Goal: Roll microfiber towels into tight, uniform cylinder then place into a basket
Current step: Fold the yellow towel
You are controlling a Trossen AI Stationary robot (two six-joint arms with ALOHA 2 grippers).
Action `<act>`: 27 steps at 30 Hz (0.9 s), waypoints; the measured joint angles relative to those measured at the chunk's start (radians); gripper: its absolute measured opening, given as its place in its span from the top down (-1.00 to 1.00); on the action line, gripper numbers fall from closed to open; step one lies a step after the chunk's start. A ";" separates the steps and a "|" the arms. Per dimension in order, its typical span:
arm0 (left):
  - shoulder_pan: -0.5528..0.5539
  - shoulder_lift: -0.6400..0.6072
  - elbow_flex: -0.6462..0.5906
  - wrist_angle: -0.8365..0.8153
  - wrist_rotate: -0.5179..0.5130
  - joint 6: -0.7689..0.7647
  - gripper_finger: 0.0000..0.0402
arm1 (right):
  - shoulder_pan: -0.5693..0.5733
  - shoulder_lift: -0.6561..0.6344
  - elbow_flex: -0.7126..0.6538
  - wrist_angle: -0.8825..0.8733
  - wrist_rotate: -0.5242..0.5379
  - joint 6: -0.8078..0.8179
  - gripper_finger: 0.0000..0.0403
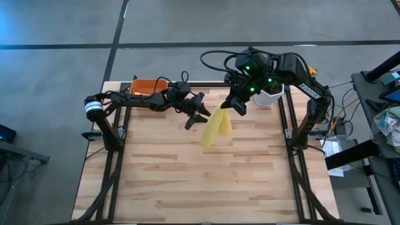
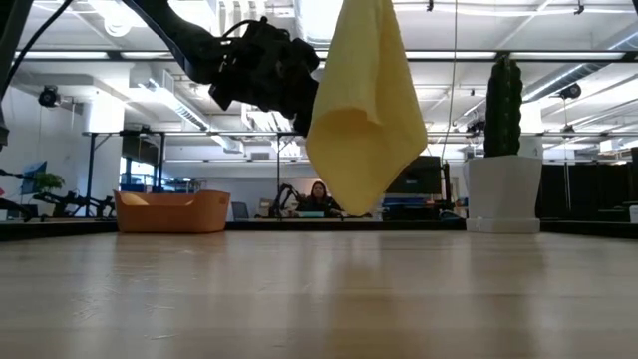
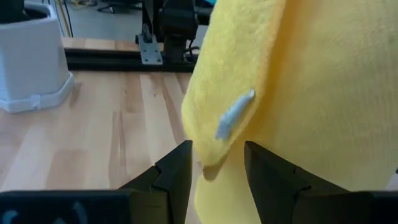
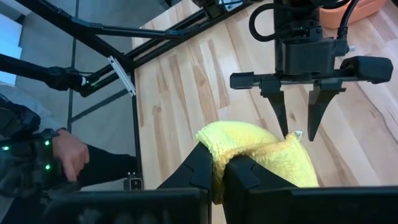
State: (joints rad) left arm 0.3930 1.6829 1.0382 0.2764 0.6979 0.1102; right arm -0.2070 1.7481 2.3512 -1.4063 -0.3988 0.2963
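- Over the table's far half, just right of centre, your right gripper (image 1: 239,105) is pinched shut on the top edge of the yellow towel (image 1: 216,127), which hangs from it in a loose fold.
- From the low view you can see the towel's (image 2: 364,130) lower end clear of the table (image 2: 319,299), not touching the wood.
- At 9 o'clock of the towel, your left gripper (image 1: 199,112) sits just beside it with fingers parted and nothing between them.
- Its wrist view shows the two fingers (image 3: 177,171) apart, the towel's (image 3: 298,93) edge and small white tag (image 3: 235,114) right in front of them.
- At 10 o'clock of the table's centre, on the far edge behind your left arm, sits the basket (image 1: 148,85), well apart from the towel.
- At 2 o'clock, by the far right corner, stands the white pot (image 2: 502,194) with its cactus (image 2: 502,92), partly hidden by the right arm from above.
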 joint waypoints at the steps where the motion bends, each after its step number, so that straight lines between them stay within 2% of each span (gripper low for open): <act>1: -0.001 0.000 0.000 0.007 0.000 0.000 0.35 | 0.000 0.000 0.000 0.000 0.000 0.001 0.96; 13: -0.009 0.000 0.000 0.005 -0.021 0.000 0.36 | 0.000 0.000 0.000 0.000 0.000 0.014 0.96; 27: -0.064 0.004 0.001 0.008 -0.054 0.000 0.57 | 0.000 0.000 0.000 0.000 0.000 0.018 0.96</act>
State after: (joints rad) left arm 0.3289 1.6867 1.0389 0.2848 0.6440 0.1101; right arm -0.2070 1.7481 2.3512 -1.4059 -0.3988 0.3145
